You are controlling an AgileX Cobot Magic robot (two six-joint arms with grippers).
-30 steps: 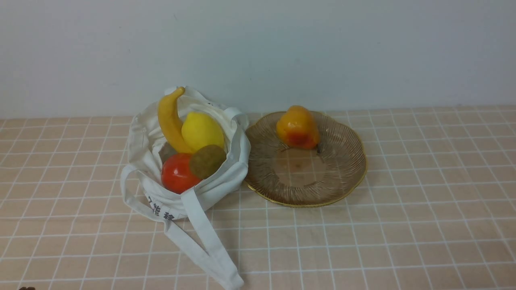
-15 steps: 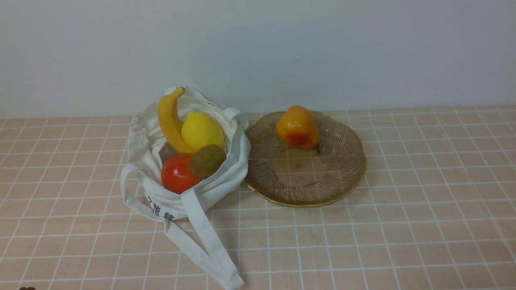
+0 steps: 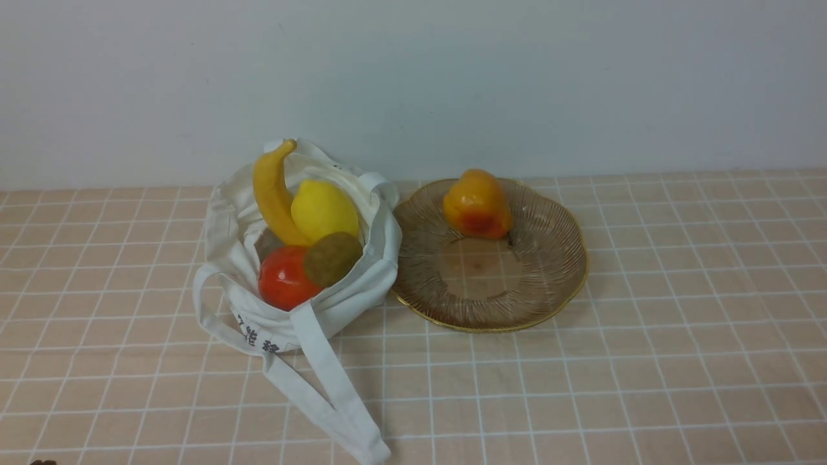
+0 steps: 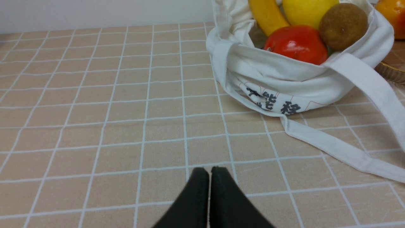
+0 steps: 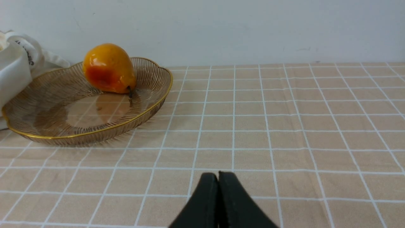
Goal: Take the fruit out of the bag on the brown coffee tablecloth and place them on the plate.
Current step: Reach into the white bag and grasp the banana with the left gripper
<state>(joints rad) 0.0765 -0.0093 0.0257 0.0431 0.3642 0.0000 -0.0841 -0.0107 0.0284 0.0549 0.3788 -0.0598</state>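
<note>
The white cloth bag [image 3: 258,323] sits on the peach grid tablecloth [image 3: 646,361], left of centre. It holds a yellow banana [image 3: 271,194], a lemon [image 3: 323,210], a red-orange fruit [image 3: 281,278] and a kiwi [image 3: 332,258]. The gold wire plate [image 3: 555,284] stands beside it on the right, with an orange-yellow pear [image 3: 477,204] at its back. My left gripper [image 4: 210,171] is shut and empty, low over the cloth, short of the bag [image 4: 284,79]. My right gripper [image 5: 218,175] is shut and empty, well short of the plate [image 5: 95,133]. Neither gripper shows in the front view.
The bag's long straps [image 3: 336,394] trail forward over the cloth toward the front edge. A pale wall [image 3: 452,77] runs right behind the bag and plate.
</note>
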